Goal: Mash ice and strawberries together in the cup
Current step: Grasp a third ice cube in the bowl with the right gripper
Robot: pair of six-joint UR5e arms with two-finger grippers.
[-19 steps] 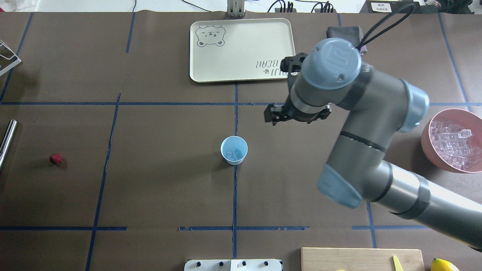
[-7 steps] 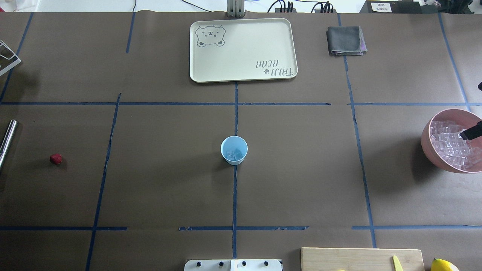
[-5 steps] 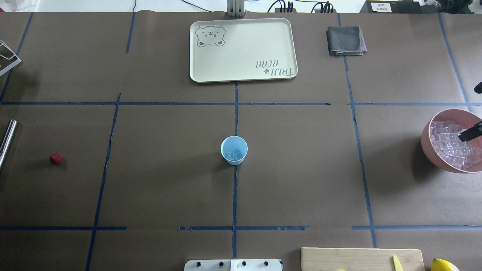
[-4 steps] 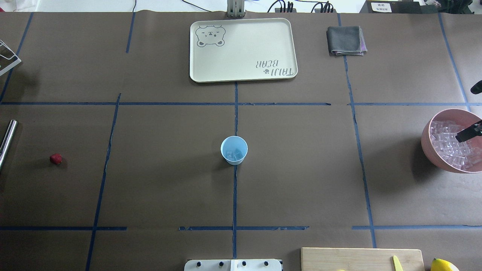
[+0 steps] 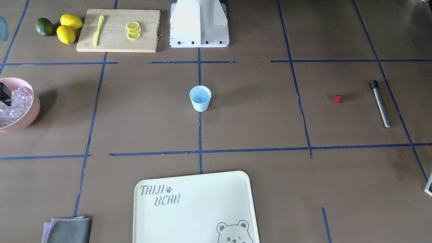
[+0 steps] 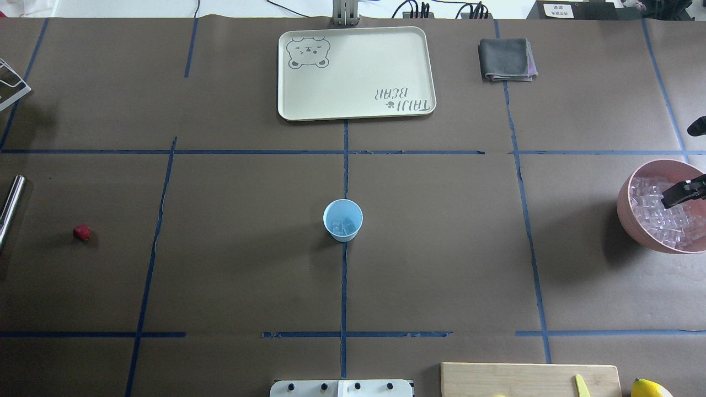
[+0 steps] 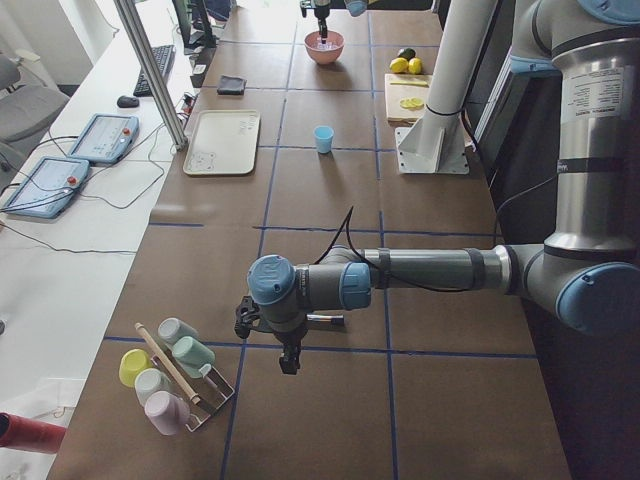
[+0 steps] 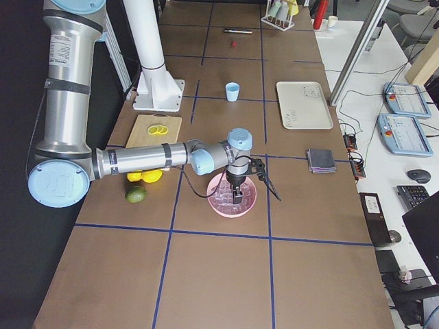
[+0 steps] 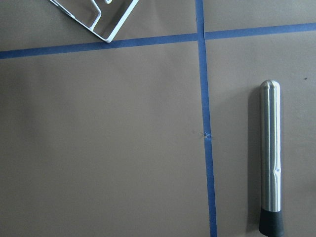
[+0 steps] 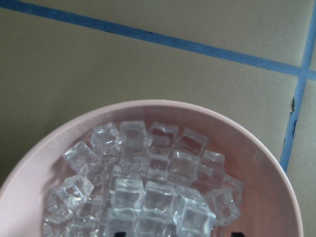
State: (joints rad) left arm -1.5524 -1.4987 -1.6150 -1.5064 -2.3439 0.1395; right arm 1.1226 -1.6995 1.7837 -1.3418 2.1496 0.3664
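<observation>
Front-facing: cup (image 5: 200, 98) stands upright at table centre, on the blue tape line, with a few clear cubes in the bottom. Strawberry (image 5: 337, 98) lies on the table well apart from it, on the robot's left side, near the steel muddler (image 5: 380, 104). Most of the ice (image 5: 15, 101) is piled in the pink bowl (image 5: 33, 113) at the robot's right end. A dark part of the right gripper (image 5: 4, 92) is over that pile.

Overhead: one dark finger reaches in over the bowl's ice from the view's right edge.

Exterior left: left gripper (image 7: 288, 355) points down over the table near the muddler – cannot tell whether it is parted or closed.

Exterior right: right gripper points straight down into the bowl.

Left wrist: muddler lies flat beside a tape line, with a white wire rack (image 9: 106, 19) corner at the top.

Right wrist: the bowl fills the lower part of the view. Two dark fingertips (image 10: 116, 232) show at the bottom edge, well apart – jaws spread, nothing held.
</observation>
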